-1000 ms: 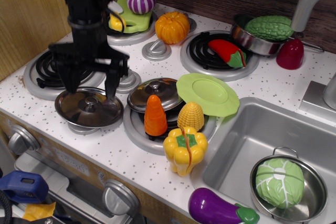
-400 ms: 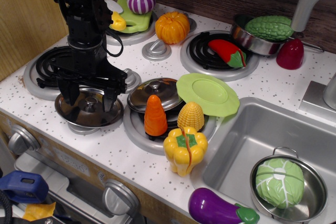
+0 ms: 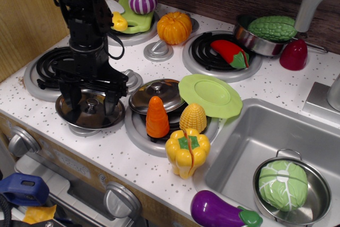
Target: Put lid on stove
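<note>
Shiny, nearly flat round steel lid (image 3: 90, 111): light, rigid, slippery; small central knob offering best purchase. Black claw (image 3: 89, 104) hovering wide open, seemingly untouching.

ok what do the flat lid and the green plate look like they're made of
The lid looks like polished steel: mirror-bright, with dark reflections of the gripper across it. The plate looks like plastic: an even light green with a soft sheen and no reflections. Neither can be confirmed by look alone.
</note>
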